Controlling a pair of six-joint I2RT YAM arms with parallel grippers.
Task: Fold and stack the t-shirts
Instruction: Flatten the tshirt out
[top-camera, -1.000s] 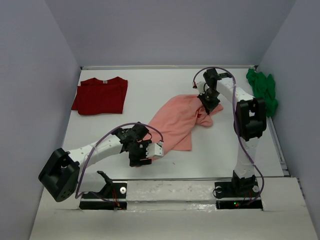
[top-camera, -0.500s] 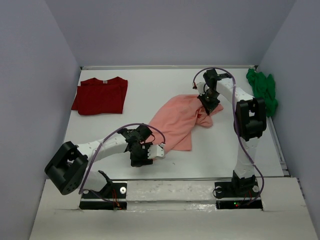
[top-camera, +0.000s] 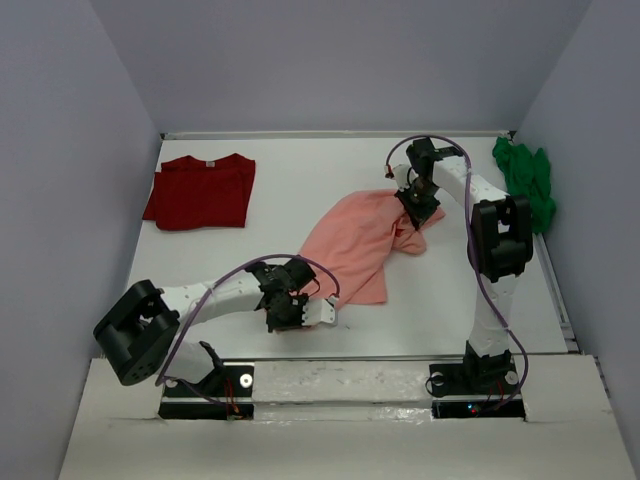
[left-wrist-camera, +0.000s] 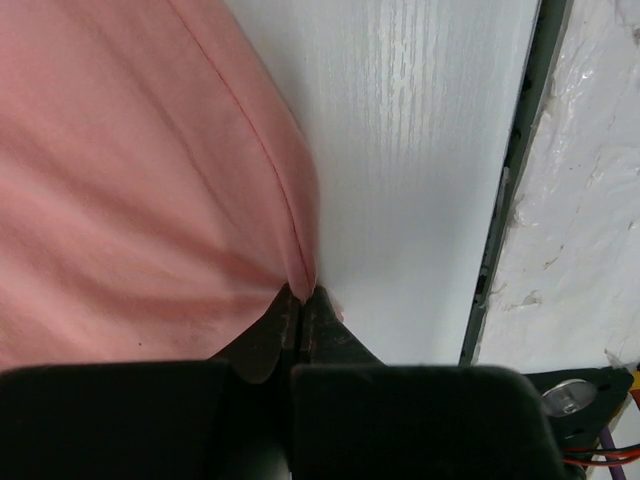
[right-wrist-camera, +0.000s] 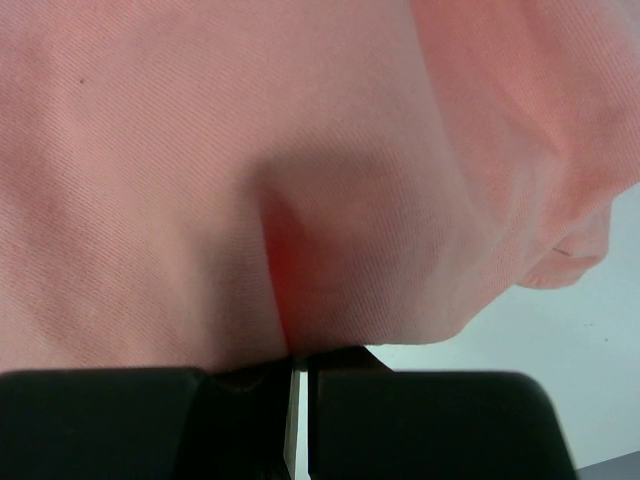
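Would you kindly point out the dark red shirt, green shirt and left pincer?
dark red shirt (top-camera: 200, 192): top view, its chest.
green shirt (top-camera: 526, 178): top view, middle of the heap.
left pincer (left-wrist-camera: 300, 303): left wrist view, between closed tips.

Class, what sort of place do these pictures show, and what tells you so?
Probably a robot test bench: left arm and right arm bolted to a white table, plain walls around it, a pink shirt for practice.

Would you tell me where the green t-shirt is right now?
In the top view, the green t-shirt lies bunched at the far right corner of the table, beside the right arm.
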